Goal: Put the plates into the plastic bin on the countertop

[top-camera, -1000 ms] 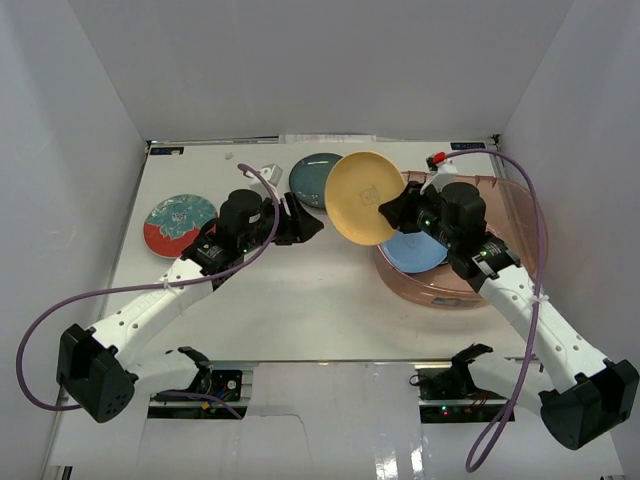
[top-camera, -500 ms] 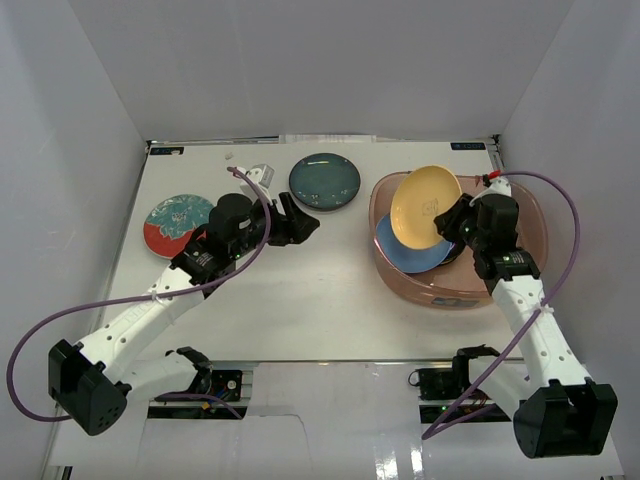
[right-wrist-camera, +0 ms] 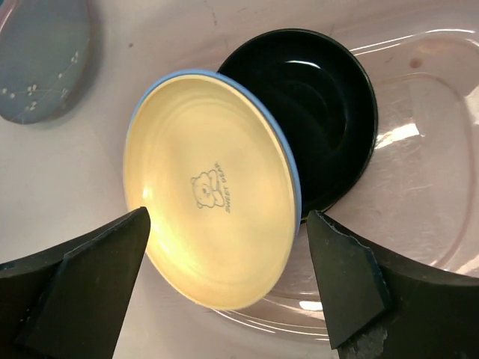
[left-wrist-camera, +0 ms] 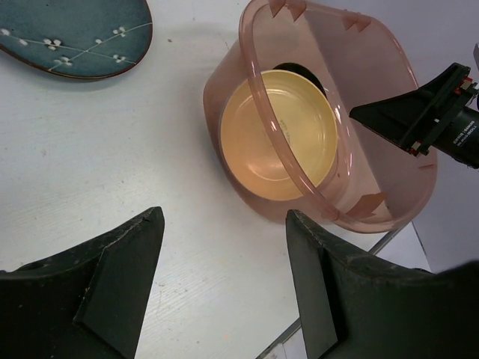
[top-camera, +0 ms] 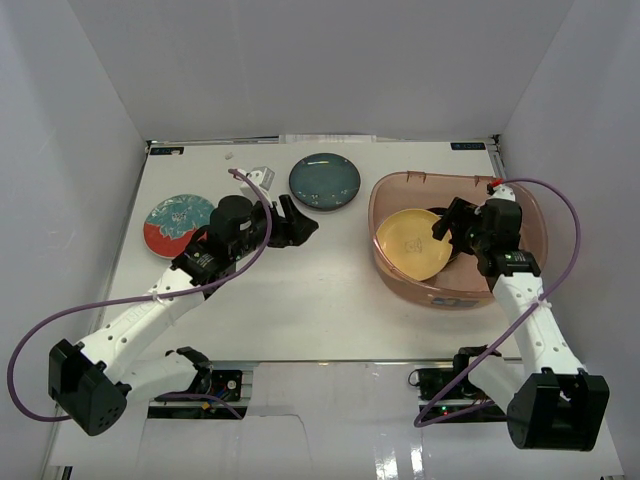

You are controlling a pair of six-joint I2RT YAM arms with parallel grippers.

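**Inside the bin, a yellow plate is down: clear out cleanly, then fetch the teal one**

Inside the plastic bin (top-camera: 400, 182) the yellow plate (top-camera: 413, 243) lies face up on a light blue plate (right-wrist-camera: 288, 153), of which only the rim shows. Both overlap a black plate (right-wrist-camera: 322, 105) nearer the bin's middle. The right gripper (top-camera: 445, 225) hangs over that stack with its fingers spread wide and nothing between them, so the plate looks released.

The right arm's job now is probably to leave without disturbing anything. The yellow plate seems to sit a little tilted on the stack, so a straight lift is safer than a sideways sweep. A finger dragged across its lip could tip it or slide it on the glossy plates below. The gripper should rise above the bin's rim before swinging away from the bin.

Two plates lie on the bench (top-camera: 300, 300) outside the bin. The dark teal plate (top-camera: 324, 181) lies near the bin's left wall, and the patterned plate (top-camera: 178, 222) is well apart from the bin on that same side. The left gripper (top-camera: 305, 222), also wide open and empty, sits between the bin and the patterned plate, near the teal one. That plate looks like the sensible next pick. It is shallow and slick, so the left gripper should come in low at the rim and pinch the lip firmly, then carry it high enough to cross the bin's wall.
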